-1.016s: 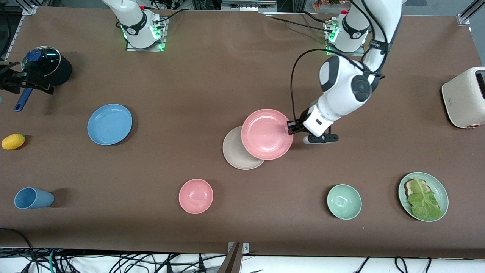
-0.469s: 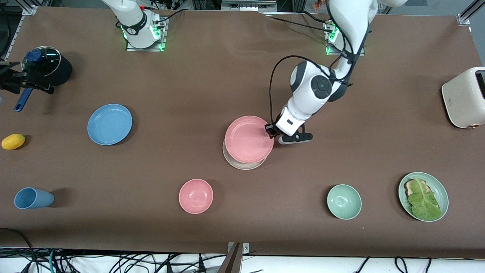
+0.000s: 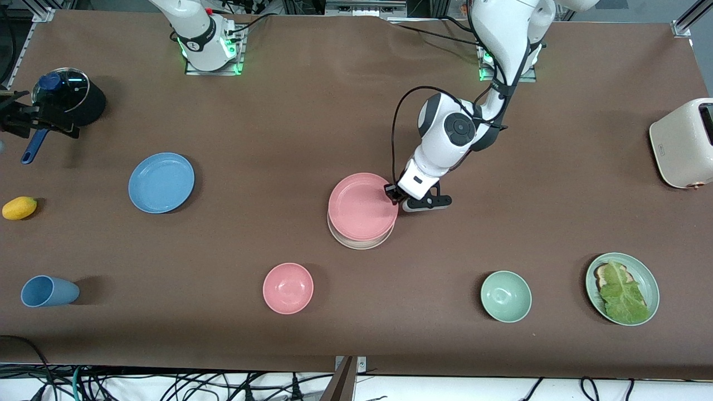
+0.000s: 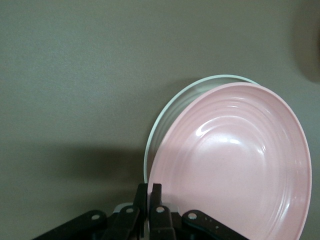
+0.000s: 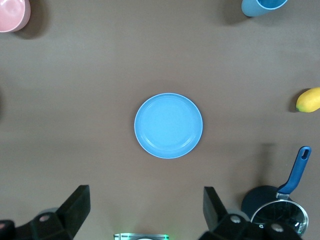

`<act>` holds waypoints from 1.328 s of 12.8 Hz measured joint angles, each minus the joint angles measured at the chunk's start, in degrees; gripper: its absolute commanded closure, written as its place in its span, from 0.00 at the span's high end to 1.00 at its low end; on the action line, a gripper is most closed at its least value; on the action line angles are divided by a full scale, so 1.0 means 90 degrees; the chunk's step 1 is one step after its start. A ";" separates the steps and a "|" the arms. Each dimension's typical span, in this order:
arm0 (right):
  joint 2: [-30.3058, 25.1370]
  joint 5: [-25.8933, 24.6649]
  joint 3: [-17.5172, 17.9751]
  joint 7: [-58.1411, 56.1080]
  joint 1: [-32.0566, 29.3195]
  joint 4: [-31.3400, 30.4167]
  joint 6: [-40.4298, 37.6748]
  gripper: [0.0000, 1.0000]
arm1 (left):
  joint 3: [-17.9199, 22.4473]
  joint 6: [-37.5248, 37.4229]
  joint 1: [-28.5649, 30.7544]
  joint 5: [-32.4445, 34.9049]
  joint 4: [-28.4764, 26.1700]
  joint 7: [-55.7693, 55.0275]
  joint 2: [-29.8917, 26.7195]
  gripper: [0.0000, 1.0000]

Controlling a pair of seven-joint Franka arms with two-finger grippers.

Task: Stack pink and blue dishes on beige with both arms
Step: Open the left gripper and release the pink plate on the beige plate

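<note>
Now we saw the left gripper pinching the round pink plate's rim over the smooth beige plate. High over the blue plate, the right gripper hung wide open.

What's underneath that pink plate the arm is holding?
A beige plate lies under the pink plate; only its rim edge shows, the rest is covered. The left tool is shut on the pink plate's rim. Whether the plates touch cannot be seen.
</note>
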 measured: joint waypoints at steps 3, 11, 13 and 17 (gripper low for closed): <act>0.0000 0.0000 0.0000 0.0000 0.0000 0.0000 -0.0001 1.00 | 0.0000 0.0196 -0.0008 0.0000 0.0000 0.0000 0.0148 0.00; 0.0000 0.0000 -0.0003 0.0000 0.0000 -0.0001 -0.0003 1.00 | 0.0027 0.0327 -0.0073 0.0000 0.0089 -0.0006 0.0268 0.42; 0.0000 0.0000 -0.0005 0.0000 0.0000 -0.0001 -0.0003 1.00 | 0.0045 0.0327 -0.0073 0.0000 0.0128 -0.0006 0.0281 0.57; 0.0000 0.0000 -0.0014 0.0000 -0.0001 -0.0001 -0.0003 1.00 | 0.0117 0.0327 -0.0071 0.0000 0.0197 -0.0007 0.0279 0.68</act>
